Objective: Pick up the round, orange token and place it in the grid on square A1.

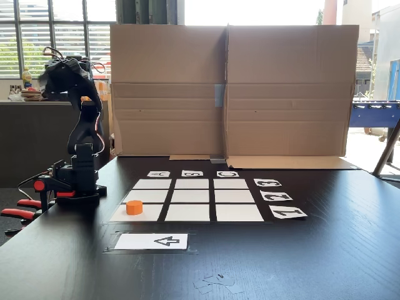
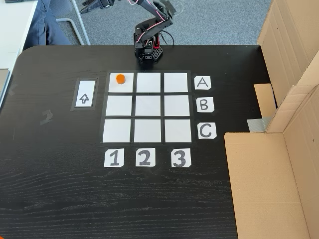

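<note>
Black wood-grain table (image 1: 350, 250) under bright window light, with a folded cardboard screen (image 1: 231, 87) standing along its far edge in a fixed view.

Left to right in that view. The arm (image 1: 78, 131) sits clamped at the table's left side, folded up tall over its base, well apart from the grid. I read its gripper (image 2: 94, 5) at the top edge of the higher fixed view, stretched away from the table; the jaws stand apart. Nothing orange shows in them.

Next, the arrow card (image 1: 152, 240) lies alone near the front edge. Just behind it starts the grid (image 1: 194, 197). The round, orange token (image 1: 134, 207) stands upright on the front-left cell in this view. In the higher fixed view the same token (image 2: 120, 78) sits on square A1 (image 2: 124, 87), the corner cell in line with label A (image 2: 202, 82) and label 1 (image 2: 113, 158). It rests in the cell's upper-middle part, close to the top edge but inside the white, as far as I can judge.

My judgement: the placement looks done, and the arm is still moving.

Risks from here:
- Token sits off-centre, near the cell's border. A knock to the table could slide it onto the black gap.
- If I command another reach, the arm's descent over A1, a cell near its base, could clip the token and push it toward the arrow card.
- Paper cells look thin; a dragging fingertip might lift one.

Further right lie labels 2, 3 (image 1: 267, 182) and open table.
</note>
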